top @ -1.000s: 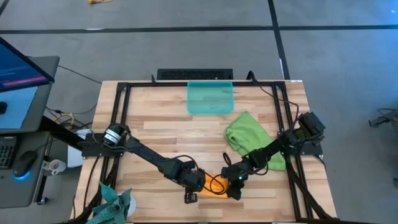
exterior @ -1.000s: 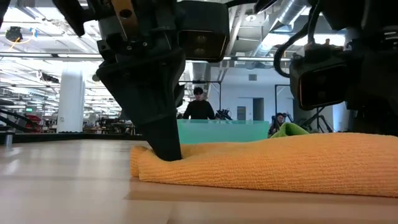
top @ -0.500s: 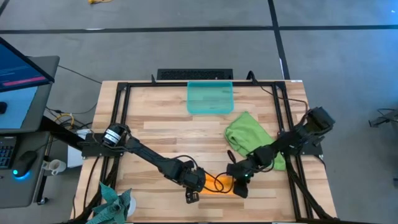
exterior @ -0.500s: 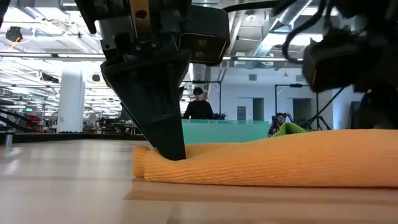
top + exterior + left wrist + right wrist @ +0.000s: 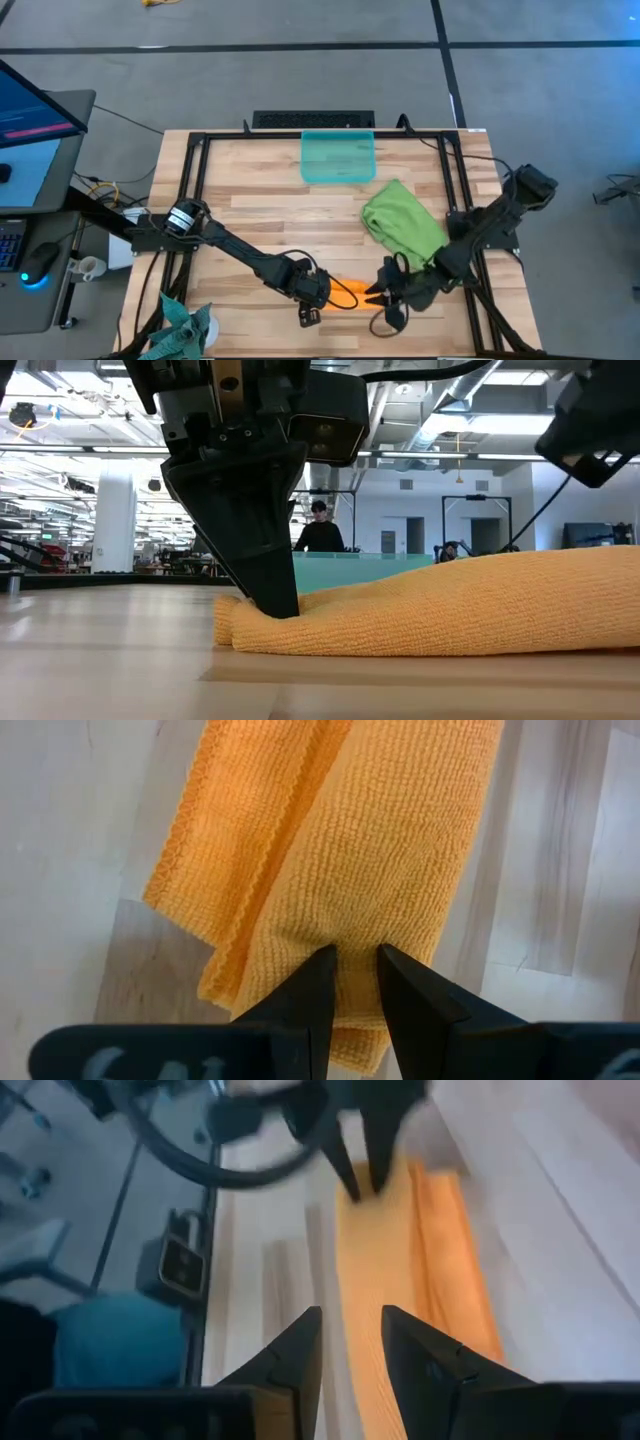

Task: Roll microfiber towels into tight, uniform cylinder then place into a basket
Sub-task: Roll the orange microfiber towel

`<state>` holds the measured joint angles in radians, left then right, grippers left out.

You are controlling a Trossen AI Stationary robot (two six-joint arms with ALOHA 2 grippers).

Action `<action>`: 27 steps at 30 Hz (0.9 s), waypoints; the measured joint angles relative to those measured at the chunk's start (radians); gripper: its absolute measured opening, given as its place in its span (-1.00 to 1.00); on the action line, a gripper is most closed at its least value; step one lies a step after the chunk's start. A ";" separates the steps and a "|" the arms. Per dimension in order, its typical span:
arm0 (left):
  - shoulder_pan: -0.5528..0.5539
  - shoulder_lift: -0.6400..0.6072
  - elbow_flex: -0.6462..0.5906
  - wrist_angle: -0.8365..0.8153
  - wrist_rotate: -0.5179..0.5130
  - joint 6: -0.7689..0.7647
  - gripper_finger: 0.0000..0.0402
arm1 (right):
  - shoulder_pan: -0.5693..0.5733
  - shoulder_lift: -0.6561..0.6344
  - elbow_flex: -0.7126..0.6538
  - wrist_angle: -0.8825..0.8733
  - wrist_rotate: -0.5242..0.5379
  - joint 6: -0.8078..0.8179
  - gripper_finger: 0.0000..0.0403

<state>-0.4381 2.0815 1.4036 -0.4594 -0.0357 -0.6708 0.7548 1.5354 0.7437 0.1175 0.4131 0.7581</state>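
The orange towel (image 5: 355, 293) lies as a long folded strip near the table's front edge, between my two grippers. My left gripper (image 5: 312, 300) is shut on its left end, and my right gripper (image 5: 388, 294) is part open above its right end. In the low view the strip (image 5: 450, 610) rises toward its right end. The lime green towel (image 5: 402, 224) lies crumpled on the table at the right. The teal basket (image 5: 338, 157) stands at the far middle of the table. My left gripper pinches a small fold of the orange towel's left end (image 5: 352, 935) between its two fingers. The fingers (image 5: 268, 585) come steeply from above and dent the cloth, and this end rests on the table. My right gripper is above the strip's right end (image 5: 352, 1295) with nothing between its two fingers, which point along the strip and slant down from the table's right side. This end lies on the table.
A dark teal-grey cloth (image 5: 182, 330) hangs at the table's front left corner. A black frame (image 5: 190, 180) runs round the table top. Bare wood lies between the basket and the orange towel. A person (image 5: 320, 532) stands in the room beyond the table.
My right gripper has risen and rolled its wrist. The orange towel's right end has stayed on the table. The left end has stayed on the table under my left gripper.
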 joint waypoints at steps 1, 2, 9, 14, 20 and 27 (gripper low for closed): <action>0.000 0.000 0.000 0.002 0.000 0.000 -0.62 | 0.004 0.029 0.001 0.054 0.014 -0.014 -0.37; 0.000 0.000 0.000 0.003 0.000 0.000 -0.62 | 0.005 0.058 0.001 0.097 0.014 -0.030 -0.37; 0.000 0.000 0.000 0.006 -0.004 -0.004 -0.62 | -0.017 0.211 0.001 0.221 -0.027 -0.019 -0.37; 0.000 0.000 0.000 0.006 -0.005 -0.004 -0.62 | -0.031 0.260 0.002 0.221 -0.095 0.040 -0.37; 0.001 0.002 0.000 0.025 -0.046 0.042 -0.62 | -0.031 0.283 0.007 0.119 -0.097 0.171 -0.42; -0.001 0.001 0.000 0.038 -0.113 0.088 -0.62 | -0.031 0.280 0.009 0.042 -0.100 0.206 -0.55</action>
<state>-0.4389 2.0827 1.4033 -0.4209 -0.1485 -0.5828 0.7238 1.8156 0.7525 0.1599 0.3134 0.9645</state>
